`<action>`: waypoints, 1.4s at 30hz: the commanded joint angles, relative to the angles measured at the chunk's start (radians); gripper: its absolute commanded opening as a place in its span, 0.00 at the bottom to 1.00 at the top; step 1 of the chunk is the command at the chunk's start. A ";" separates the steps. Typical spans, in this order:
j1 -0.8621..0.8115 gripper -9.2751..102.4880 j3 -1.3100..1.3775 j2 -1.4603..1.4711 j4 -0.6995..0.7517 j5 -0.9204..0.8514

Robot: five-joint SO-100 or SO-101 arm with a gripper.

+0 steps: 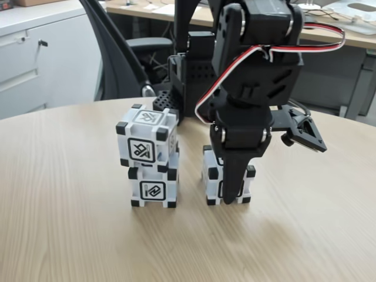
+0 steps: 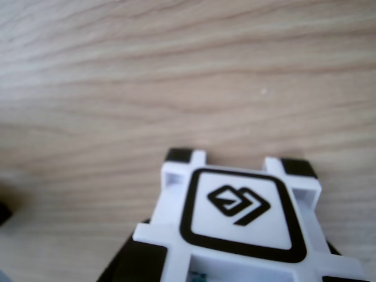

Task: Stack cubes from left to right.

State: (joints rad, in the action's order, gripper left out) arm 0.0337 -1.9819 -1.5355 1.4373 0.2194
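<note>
Three white plastic cubes with black corner blocks sit on the wooden counter [image 1: 59, 194]: two stacked [image 1: 150, 161] at left in the fixed view, a lone third cube [image 1: 214, 183] just right, with the end effector [image 1: 230, 191] lowered around it; whether it pinches is unclear. They look rigid, light and smooth, best gripped on opposite flat faces, and open counter lies in front and to the right, with the stack close at left.

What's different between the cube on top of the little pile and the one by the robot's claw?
The top cube rests on another cube, turned slightly askew; the lone cube stands on the table. The top cube stands free, while the gripper hangs down over the lone cube's front. Their front glyphs differ too. Both are white with black corners.
</note>
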 commanded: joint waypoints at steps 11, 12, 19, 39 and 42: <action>-0.012 0.08 0.029 -0.275 0.009 -0.017; -0.012 0.08 0.029 -0.299 0.011 -0.018; -0.012 0.08 0.029 -0.448 0.018 -0.051; -0.244 0.08 0.029 -0.698 0.018 -0.236; -0.293 0.08 0.029 -0.699 0.018 -0.267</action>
State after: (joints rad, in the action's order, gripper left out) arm -0.2270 -1.9850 -2.1982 1.4619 -0.0230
